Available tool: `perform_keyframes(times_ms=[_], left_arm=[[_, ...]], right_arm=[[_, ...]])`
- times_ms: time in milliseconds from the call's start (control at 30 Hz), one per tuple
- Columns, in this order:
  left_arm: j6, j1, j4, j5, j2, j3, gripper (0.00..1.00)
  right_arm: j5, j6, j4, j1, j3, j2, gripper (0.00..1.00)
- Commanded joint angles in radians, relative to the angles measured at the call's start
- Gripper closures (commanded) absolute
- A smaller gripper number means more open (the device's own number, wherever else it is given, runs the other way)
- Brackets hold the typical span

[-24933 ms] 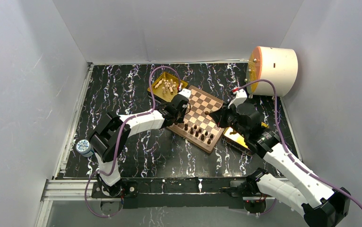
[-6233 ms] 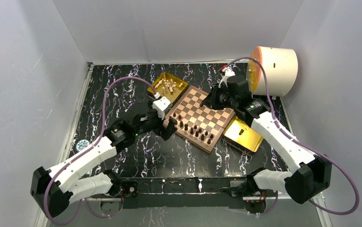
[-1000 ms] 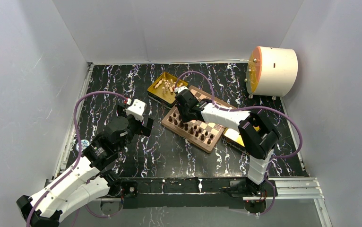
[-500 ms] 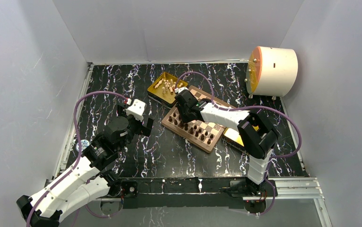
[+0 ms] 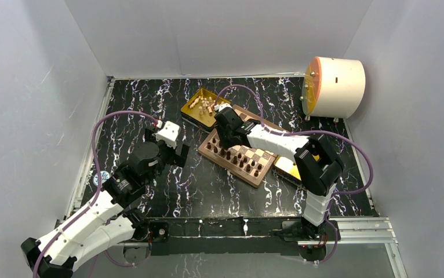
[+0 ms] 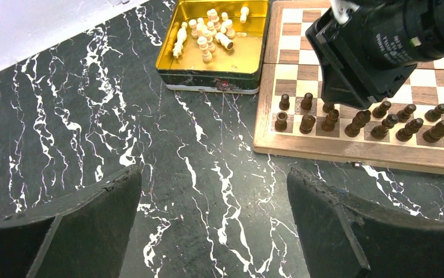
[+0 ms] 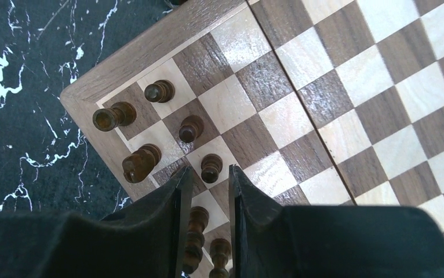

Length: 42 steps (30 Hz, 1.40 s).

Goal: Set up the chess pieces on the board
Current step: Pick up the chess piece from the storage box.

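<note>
The board point(image 5: 266, 155) lies tilted mid-table. Several dark brown chess pieces point(image 5: 243, 162) stand in two rows along its near edge. Pale cream pieces point(image 5: 205, 105) lie heaped in a gold tray point(image 6: 214, 81) by its far left corner. My right gripper point(image 7: 210, 171) hovers over the board's point(image 7: 347, 104) left corner among the dark pieces point(image 7: 190, 128). Its fingers are narrowly apart, and a dark piece point(image 7: 199, 231) stands loose between them. My left gripper point(image 6: 213, 174) is wide open and empty above bare marble, left of the board point(image 6: 382, 152).
A second gold tray point(image 5: 289, 168) sits against the board's right side, under the right arm. A white drum with an orange face point(image 5: 333, 87) stands at the back right. A small blue-white round object point(image 5: 98, 178) lies at the left edge. Grey walls enclose the table.
Over the last second the right gripper's fingers have spread a little round the dark piece on the board's corner. Both arms have only just begun to move.
</note>
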Motion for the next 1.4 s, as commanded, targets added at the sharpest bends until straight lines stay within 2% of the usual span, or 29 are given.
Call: perform_keyframes(times_ms=[0,267,400,600,800,1033,1367], left_arm=[[-0.033,0.004,0.029,-0.002,0.019,0.000,0.06],[-0.166,0.003,0.012,0.000,0.110,0.035,0.05],[-0.158,0.003,-0.059,0.089,0.210,0.095,0.05],[-0.168,0.005,-0.088,0.166,0.297,0.154,0.06],[-0.132,0.005,-0.048,0.109,0.264,0.097,0.08],[-0.121,0.005,-0.017,0.098,0.222,0.043,0.11],[-0.108,0.006,-0.009,0.093,0.207,0.030,0.13]], right_arm=[[0.066,0.019,-0.020,0.003,0.065,-0.091,0.62],[0.157,0.041,-0.088,-0.037,0.018,-0.202,0.61],[0.209,0.068,-0.147,-0.098,-0.045,-0.300,0.61],[0.245,0.121,-0.199,-0.257,-0.205,-0.475,0.62],[0.245,0.167,-0.196,-0.444,-0.358,-0.606,0.61],[0.132,0.201,-0.078,-0.605,-0.494,-0.590,0.60],[0.077,0.262,-0.005,-0.653,-0.569,-0.509,0.60]])
